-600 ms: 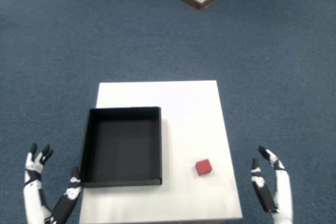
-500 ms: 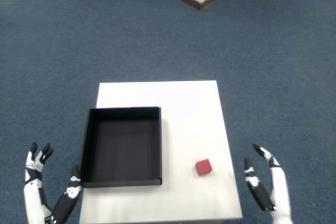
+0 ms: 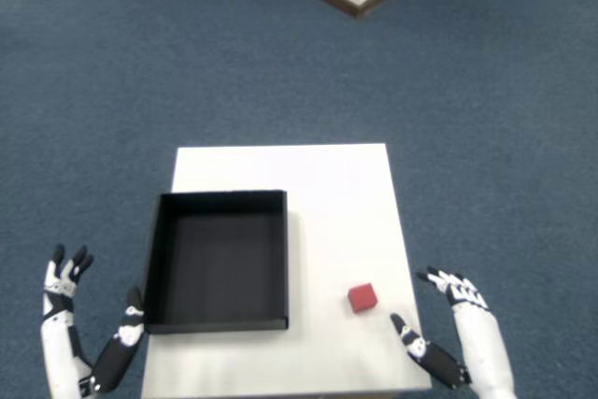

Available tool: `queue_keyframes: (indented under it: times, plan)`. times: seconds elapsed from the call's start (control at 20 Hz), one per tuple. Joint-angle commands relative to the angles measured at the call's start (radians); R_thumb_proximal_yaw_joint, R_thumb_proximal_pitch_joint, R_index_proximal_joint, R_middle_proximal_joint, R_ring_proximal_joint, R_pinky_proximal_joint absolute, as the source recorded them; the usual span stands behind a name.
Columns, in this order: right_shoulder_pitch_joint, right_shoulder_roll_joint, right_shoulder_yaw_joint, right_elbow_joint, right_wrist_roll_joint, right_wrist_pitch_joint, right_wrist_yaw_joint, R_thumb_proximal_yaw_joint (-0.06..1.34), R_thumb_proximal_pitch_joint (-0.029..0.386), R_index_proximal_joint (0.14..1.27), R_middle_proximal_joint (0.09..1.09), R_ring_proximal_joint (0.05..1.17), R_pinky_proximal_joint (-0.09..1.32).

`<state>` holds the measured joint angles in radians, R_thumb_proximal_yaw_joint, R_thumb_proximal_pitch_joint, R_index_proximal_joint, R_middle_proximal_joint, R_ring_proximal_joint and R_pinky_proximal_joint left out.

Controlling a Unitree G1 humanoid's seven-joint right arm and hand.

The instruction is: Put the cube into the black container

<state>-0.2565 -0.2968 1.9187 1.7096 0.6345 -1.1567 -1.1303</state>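
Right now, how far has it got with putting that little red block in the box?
Nothing is finished. The red cube sits on the white table, outside the empty black container. The right hand is open beside the cube, not touching. Grasping, carrying and dropping remain.

The right hand point(image 3: 448, 329) has moved in toward the cube point(image 3: 363, 298), fingers spread.

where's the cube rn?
In the head view the red cube sits on the white table, lower right part, right of the black container and apart from it. The open right hand is just right of it, not touching.
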Motion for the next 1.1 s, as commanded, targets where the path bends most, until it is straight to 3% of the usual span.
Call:
queue_keyframes:
  times: [0.05, 0.35, 0.65, 1.1]
  plan:
    - [-0.038, -0.018, 0.056, 0.028, -0.032, 0.057, -0.124, 0.53, -0.002, 0.42, 0.24, 0.22, 0.10]
    - [-0.079, -0.008, 0.170, 0.003, -0.119, 0.188, -0.286, 0.53, -0.008, 0.44, 0.22, 0.19, 0.04]
    - [-0.131, 0.013, 0.237, 0.002, -0.174, 0.302, -0.360, 0.50, -0.011, 0.44, 0.19, 0.17, 0.01]
    - [-0.127, 0.091, 0.298, 0.106, -0.208, 0.290, -0.464, 0.46, -0.011, 0.46, 0.17, 0.16, -0.01]
